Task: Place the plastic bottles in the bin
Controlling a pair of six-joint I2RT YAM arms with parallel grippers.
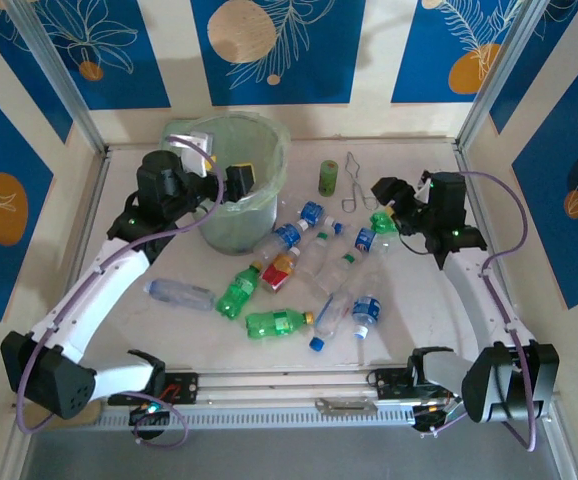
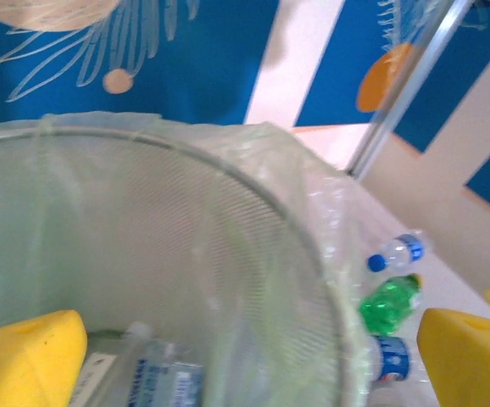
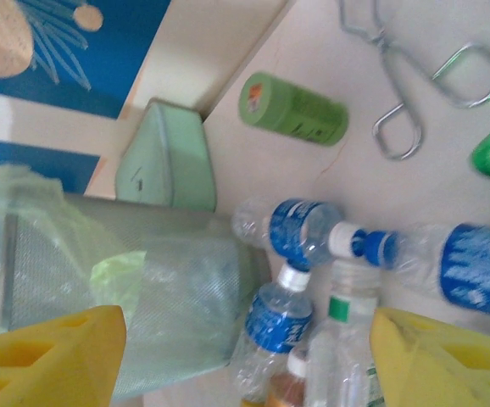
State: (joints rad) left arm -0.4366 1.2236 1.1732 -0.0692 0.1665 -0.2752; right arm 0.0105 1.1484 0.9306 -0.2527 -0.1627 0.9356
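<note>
Yellow left fingers [image 2: 26,356] gape wide and empty over the bin [image 2: 253,191]; right fingers [image 3: 50,360], also open and empty, should straddle one bottle [image 3: 272,329] squarely before closing.

The grey mesh bin [image 1: 231,228] stood upright, one clear bottle [image 2: 147,373] lying inside; the remaining plastic bottles [image 1: 278,322] (clear, green, one red-labelled) lay scattered beside it.

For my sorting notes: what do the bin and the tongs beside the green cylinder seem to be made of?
The bin: likely grey wire mesh, since its wall shows a fine grid; a thin glossy bag lines it. The tongs: probably bare metal wire, thin, grey and shiny.
</note>
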